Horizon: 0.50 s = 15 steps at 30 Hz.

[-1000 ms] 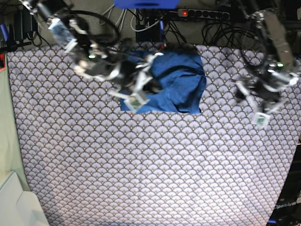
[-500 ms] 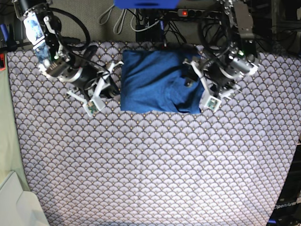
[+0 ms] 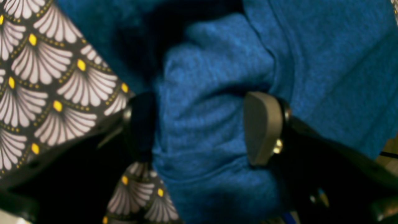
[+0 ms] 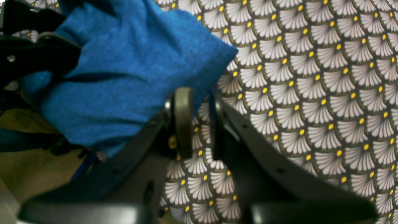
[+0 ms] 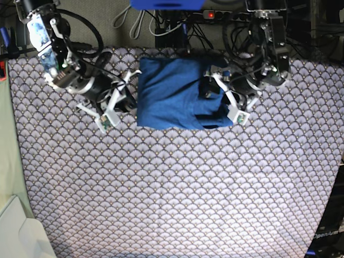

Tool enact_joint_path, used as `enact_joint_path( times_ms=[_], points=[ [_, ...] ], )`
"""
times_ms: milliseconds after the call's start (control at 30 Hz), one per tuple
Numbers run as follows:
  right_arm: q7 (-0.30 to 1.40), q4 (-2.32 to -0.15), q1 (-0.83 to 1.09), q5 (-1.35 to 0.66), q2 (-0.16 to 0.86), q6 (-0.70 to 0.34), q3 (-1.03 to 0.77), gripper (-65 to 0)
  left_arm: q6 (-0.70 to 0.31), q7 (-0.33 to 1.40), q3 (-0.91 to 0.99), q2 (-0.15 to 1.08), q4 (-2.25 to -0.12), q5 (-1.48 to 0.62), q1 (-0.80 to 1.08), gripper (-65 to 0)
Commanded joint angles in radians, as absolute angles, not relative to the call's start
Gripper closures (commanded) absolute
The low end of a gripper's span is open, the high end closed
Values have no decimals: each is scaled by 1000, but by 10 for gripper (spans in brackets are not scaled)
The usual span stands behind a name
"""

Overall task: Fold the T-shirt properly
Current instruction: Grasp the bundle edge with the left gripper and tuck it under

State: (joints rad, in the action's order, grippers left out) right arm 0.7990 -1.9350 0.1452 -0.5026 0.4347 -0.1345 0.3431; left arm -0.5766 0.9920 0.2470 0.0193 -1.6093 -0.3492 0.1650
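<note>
The blue T-shirt (image 5: 172, 94) lies folded into a rough rectangle at the far middle of the scallop-patterned cloth (image 5: 172, 188). My left gripper (image 5: 211, 106) is at the shirt's right edge, which is rumpled. In the left wrist view this gripper (image 3: 199, 127) is open wide, and a thick bunch of the T-shirt (image 3: 202, 93) sits between its fingers. My right gripper (image 5: 126, 98) rests just left of the shirt. In the right wrist view its fingers (image 4: 183, 121) stand a narrow slit apart over bare patterned cloth, holding nothing, with the T-shirt's corner (image 4: 140, 62) just beyond the tips.
A power strip (image 5: 231, 15) and tangled cables run along the far edge behind the shirt. A white box (image 5: 16, 231) sits at the near left corner. The patterned cloth (image 4: 311, 77) covers the whole table.
My right arm has drawn back off the shirt to its left. My left arm has come in from the right onto the shirt's right edge, which has bunched up and shifted inward.
</note>
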Motion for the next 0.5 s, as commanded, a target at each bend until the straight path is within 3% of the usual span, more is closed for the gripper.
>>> enact_joint_path(
  times_ms=[0, 467],
  points=[
    [774, -1954, 134, -509, 443, -143, 338, -111, -584, 987, 248, 21, -1620, -367, 151, -425],
    [773, -1952, 130, -507, 441, -143, 338, -111, -584, 998, 206, -8, -1620, -378, 196, -422]
  ],
)
